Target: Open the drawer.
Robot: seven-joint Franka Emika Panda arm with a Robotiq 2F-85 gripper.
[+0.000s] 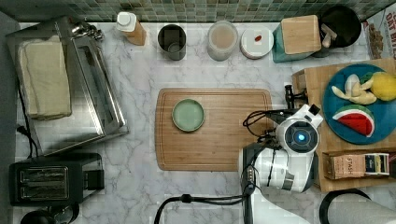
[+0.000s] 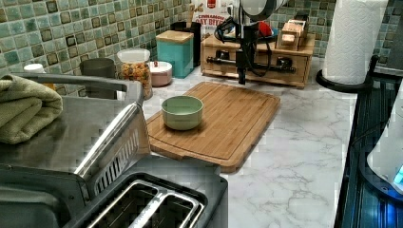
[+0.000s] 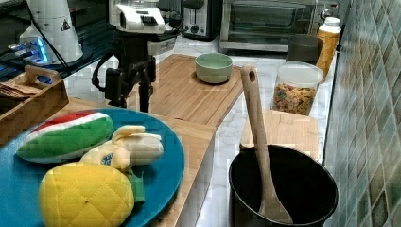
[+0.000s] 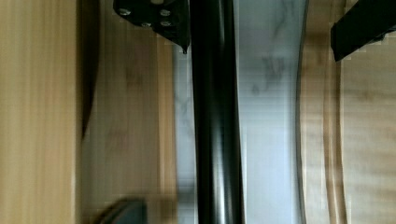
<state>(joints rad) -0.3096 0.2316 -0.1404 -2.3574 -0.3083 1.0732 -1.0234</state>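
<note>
Green bowl [image 2: 182,112]: on the bamboo cutting board [image 2: 228,118], marble counter [image 2: 294,156]. Gripper [image 2: 242,71]: beyond the board, pointing down at the black bar handle [image 4: 215,116]; fingers [image 4: 156,16] spread, one either side of the bar, not pinching. Drawer [image 2: 254,66]: front of the wooden stand by the tiled wall, looks closed.

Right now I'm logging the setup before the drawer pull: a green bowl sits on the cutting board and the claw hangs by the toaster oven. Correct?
Not quite. The claw hangs at the drawer, at its black bar handle, as the left view shows, not by the toaster oven. The green bowl does sit on the cutting board.
</note>
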